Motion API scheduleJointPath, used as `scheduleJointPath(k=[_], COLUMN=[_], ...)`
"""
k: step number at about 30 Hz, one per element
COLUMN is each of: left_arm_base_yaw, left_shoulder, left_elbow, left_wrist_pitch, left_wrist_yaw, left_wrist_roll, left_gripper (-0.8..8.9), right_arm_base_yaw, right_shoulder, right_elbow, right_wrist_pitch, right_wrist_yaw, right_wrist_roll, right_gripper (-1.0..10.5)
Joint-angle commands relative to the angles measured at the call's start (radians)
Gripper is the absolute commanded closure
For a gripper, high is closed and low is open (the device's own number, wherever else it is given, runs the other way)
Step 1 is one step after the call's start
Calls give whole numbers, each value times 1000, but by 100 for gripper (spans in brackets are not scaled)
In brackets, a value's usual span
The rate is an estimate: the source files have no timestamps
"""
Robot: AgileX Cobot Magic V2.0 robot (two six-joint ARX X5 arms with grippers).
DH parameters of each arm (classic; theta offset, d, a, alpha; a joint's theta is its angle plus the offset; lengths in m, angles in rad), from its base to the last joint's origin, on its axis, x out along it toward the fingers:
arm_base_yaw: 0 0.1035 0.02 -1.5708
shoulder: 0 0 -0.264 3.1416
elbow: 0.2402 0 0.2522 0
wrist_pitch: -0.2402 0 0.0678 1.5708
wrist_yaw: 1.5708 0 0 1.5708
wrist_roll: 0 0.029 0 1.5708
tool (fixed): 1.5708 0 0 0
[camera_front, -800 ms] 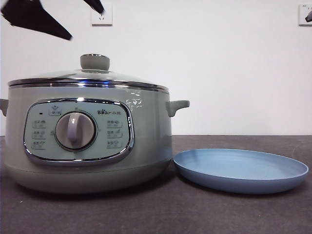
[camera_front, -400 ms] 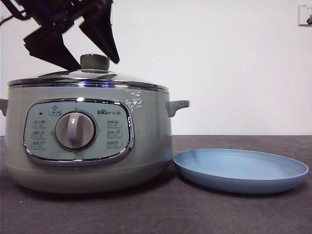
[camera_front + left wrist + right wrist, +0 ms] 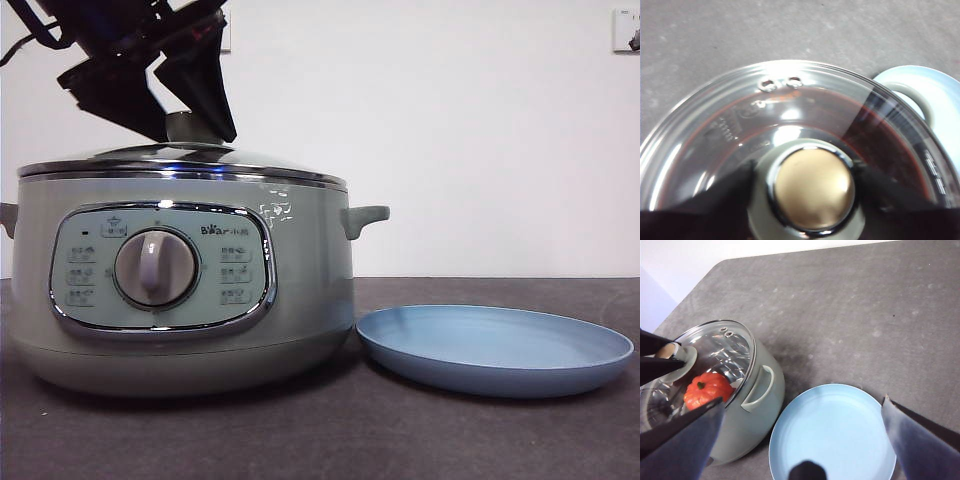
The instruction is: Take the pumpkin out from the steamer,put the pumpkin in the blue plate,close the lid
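Front view, steamer: the sage-green pot (image 3: 180,280) is sitting on the dark table (image 3: 400,440) with its lid (image 3: 180,158) on, dial and button panel facing the camera.
Front view, my left claw (image 3: 190,125): my two black jaws are standing either side of the lid's knob (image 3: 190,128), spread and not yet pinching it; my arm above is running out of the picture.
Front view, blue plate: the plate (image 3: 495,350) is lying just beside the pot, nothing in it. The pumpkin is hidden behind the pot's wall.
Left wrist view, knob: the round knob (image 3: 812,187) is filling the space between my jaws, which are blurred. The glass of the lid (image 3: 785,105) is glaring, so the inside is hard to read.
Right wrist view, pumpkin: the orange ribbed pumpkin (image 3: 707,388) is showing through the glass, inside the pot (image 3: 752,405).
Right wrist view, my right claw (image 3: 807,440): it is hanging wide apart high over the plate (image 3: 832,435), gripping nothing.
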Motion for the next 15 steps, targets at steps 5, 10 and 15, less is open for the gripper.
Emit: scheduleJointPath(k=[5,10,15], left_arm_base_yaw=[-6,-6,-6], left_shoulder=[4,-1,-25], left_elbow=[2,11,56], left_wrist_pitch=[-4,-1,2], left_wrist_yaw=[-11,-12,-15], left_wrist_roll=[35,35,35], left_gripper=[822,822,822], right_arm_base_yaw=[2,2,2], right_shoulder=[0,2,2], right_elbow=[3,3,3], right_wrist_pitch=[3,3,5], right_wrist_yaw=[0,2,-1], right_wrist_roll=[6,6,6], right_gripper=[410,410,410])
